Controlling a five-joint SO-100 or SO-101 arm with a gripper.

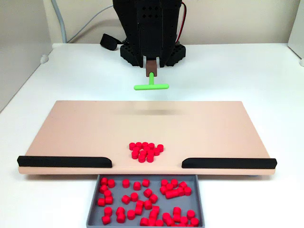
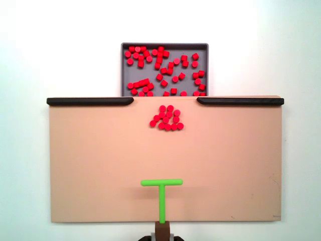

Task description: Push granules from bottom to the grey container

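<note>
Surface: white table carrying a tan board (image 2: 100,165) with two black bars (image 2: 90,101) flanking a gap at one edge.

Granules (image 2: 166,118): a small red cluster is seen on the board just before the gap; many more lie in the grey container (image 2: 164,45) beyond it. Judged light, hard and free-rolling; best swept from behind rather than gripped. The cluster's long axis runs across the board, parallel to the bars.

Gripper (image 1: 151,71): clamped on the stem of the green T-shaped pusher (image 2: 162,183), whose crossbar faces the cluster, well apart from it.
</note>
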